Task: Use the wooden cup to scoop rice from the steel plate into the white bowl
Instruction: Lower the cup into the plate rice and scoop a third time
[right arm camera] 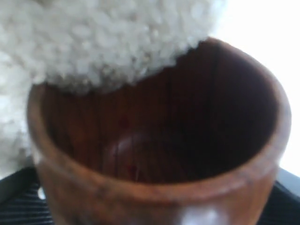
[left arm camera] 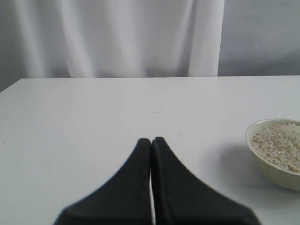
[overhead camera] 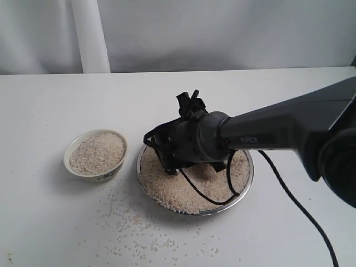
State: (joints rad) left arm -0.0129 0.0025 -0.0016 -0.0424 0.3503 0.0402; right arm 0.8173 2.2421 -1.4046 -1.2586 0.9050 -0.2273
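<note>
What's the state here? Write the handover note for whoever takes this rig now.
Left claw: shut, empty, over the table by the bowl.
Right claw: shut on the cup, its mouth pushed against the rice on the plate; cup looks empty inside.
Done: bowl beside the plate holds plenty of rice; stray grains lie on the table.
To do: fill the cup, carry, tip into the bowl.

Dark arm (overhead camera: 289, 119) lettered "PIPER", looping cable (overhead camera: 300, 208) — tapered left pincer (left arm camera: 151, 140).
</note>
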